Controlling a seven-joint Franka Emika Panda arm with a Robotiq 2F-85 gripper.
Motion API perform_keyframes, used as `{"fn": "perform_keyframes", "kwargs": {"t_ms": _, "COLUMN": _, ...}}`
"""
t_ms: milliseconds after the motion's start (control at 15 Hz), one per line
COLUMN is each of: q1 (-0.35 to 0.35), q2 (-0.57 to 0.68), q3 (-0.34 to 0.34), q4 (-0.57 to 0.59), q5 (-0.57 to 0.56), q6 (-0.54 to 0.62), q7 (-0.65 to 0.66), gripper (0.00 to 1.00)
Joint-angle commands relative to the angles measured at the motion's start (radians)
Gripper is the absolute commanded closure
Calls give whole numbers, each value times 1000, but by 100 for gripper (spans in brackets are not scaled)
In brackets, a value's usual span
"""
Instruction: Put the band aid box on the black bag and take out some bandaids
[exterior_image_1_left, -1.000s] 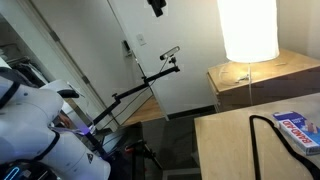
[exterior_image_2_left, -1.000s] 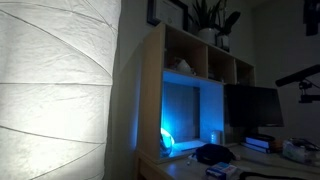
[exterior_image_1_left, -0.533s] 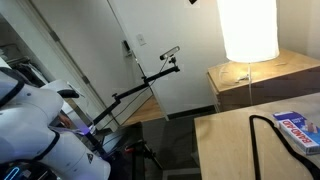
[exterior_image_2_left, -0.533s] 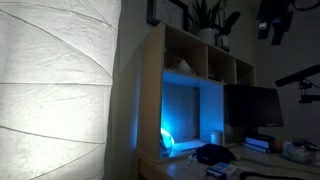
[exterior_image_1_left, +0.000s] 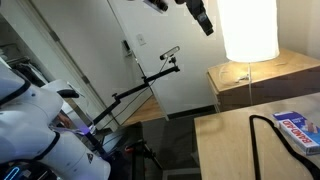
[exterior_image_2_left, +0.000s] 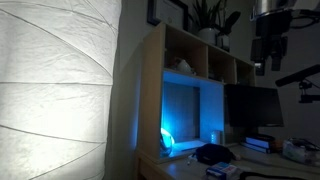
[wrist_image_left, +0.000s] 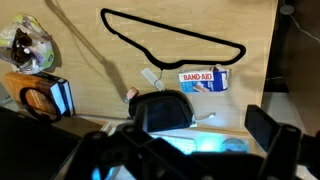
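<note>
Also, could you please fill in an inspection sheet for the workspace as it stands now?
Surface: light wooden table.
Job's things: band aid box lies flat on the table beside the black bag, not on it.
Clutter: crumpled plastic bag; small box near the edge.
Grippers: gripper open, high above the table, holding nothing.
Hanger: black clothes hanger lying on the table.
Surroundings: lit lamp; shelf with blue light.
</note>
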Motion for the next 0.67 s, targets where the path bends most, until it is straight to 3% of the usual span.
{"fn": "perform_keyframes", "kwargs": {"t_ms": 0, "q1": 19, "q2": 0, "q3": -19, "q4": 4, "q5": 0, "q6": -3, "q7": -1, "gripper": 0}}
{"fn": "perform_keyframes", "kwargs": {"t_ms": 333, "q1": 18, "q2": -3, "q3": -15, "q4": 13, "q5": -23, "q6": -9, "q7": 48, "gripper": 0}}
{"fn": "perform_keyframes", "kwargs": {"t_ms": 600, "q1": 15, "q2": 125, "q3": -32, "q4": 100, "q5": -22, "q6": -119, "q7": 169, "gripper": 0}}
